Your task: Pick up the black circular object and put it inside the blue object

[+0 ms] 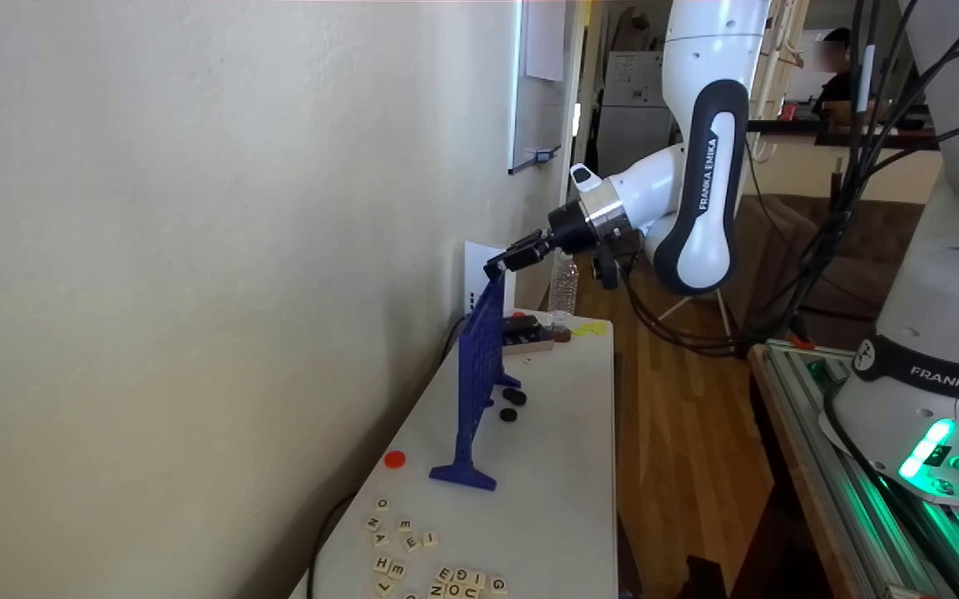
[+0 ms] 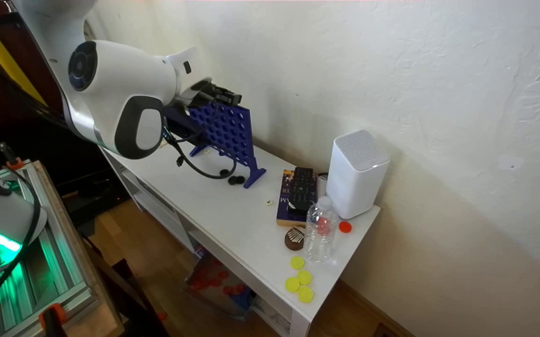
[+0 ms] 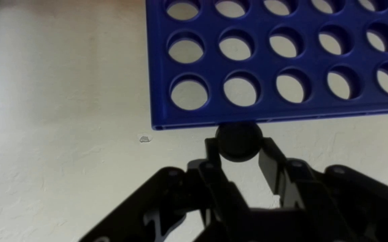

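Observation:
The blue object is a tall upright grid full of round holes, standing on the white table in both exterior views (image 1: pixel 471 399) (image 2: pixel 249 135). At its slotted top edge (image 3: pixel 194 125) my gripper (image 3: pixel 240 145) is shut on a black circular object (image 3: pixel 239 143), one finger on each side of the disc. The disc's rim meets the slot edge near one end of the grid; whether part of it sits inside the slot, I cannot tell. In an exterior view the fingertips (image 1: pixel 494 269) are right above the grid's top, and the disc itself is hard to make out.
More black discs (image 1: pixel 508 414) lie at the grid's foot. A red disc (image 1: pixel 395 459) and letter tiles (image 1: pixel 454 589) are on the table. Toward the opposite end stand a book (image 2: pixel 284 196) with a remote (image 2: pixel 302 187), a bottle (image 2: pixel 319 238), a white speaker (image 2: pixel 356 182) and yellow discs (image 2: pixel 305 294). A wall runs behind.

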